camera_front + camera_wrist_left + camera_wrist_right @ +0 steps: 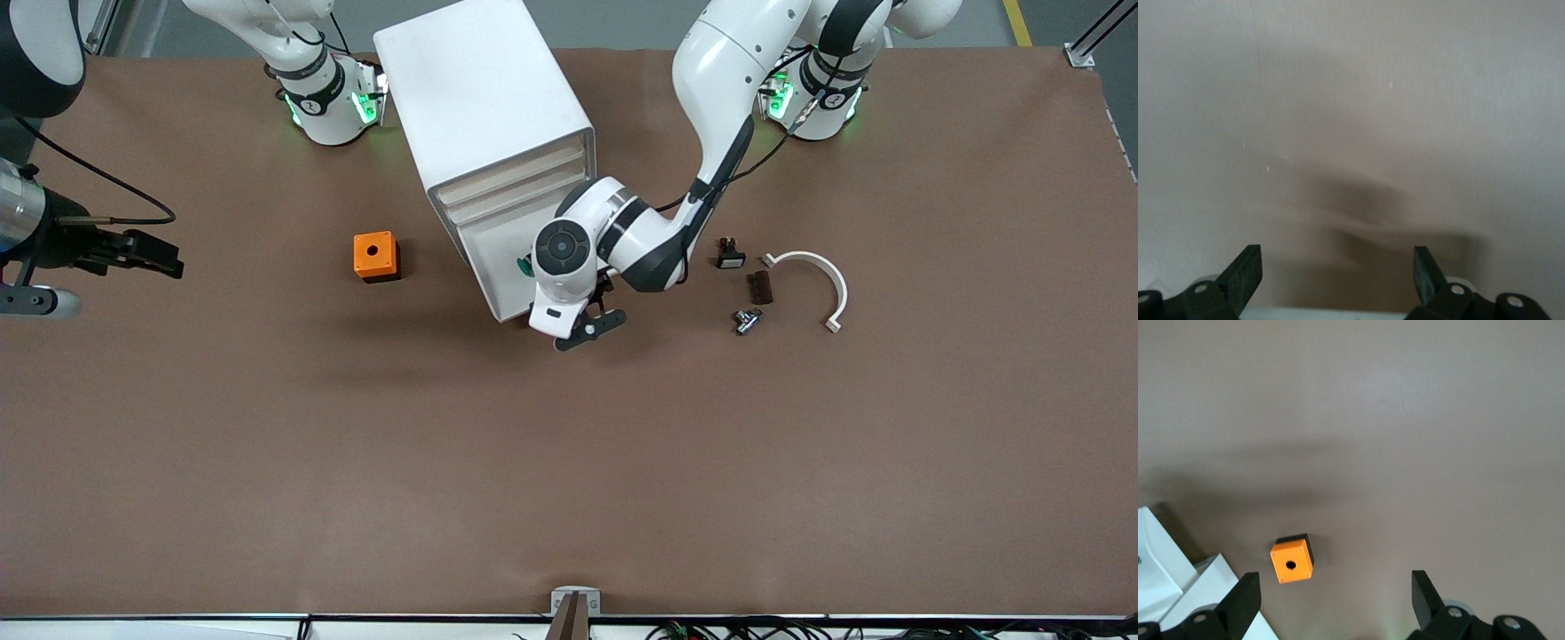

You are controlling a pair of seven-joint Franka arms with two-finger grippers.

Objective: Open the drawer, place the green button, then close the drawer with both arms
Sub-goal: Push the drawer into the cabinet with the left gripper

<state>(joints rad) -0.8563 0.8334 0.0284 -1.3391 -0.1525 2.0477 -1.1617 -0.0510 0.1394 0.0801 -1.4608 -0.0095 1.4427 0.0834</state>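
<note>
Left pincer (594, 327) hangs open w/ nothing over brown tabletop (569, 462) beside white drawer cabinet (498, 142), green-capped button (524, 263) in its pulled-out drawer; right pincer (164, 258) open too, waiting.

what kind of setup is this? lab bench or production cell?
Likely a robotics lab bench: two white arms based along a brown covered table, with a white drawer cabinet and scattered small parts such as an orange box.

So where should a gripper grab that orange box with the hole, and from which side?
Take the orange box by two opposite flat side walls, coming straight down from above. It sits flat on the table, hole up, apart from the white drawer cabinet, so its sides look free for the fingers.
</note>
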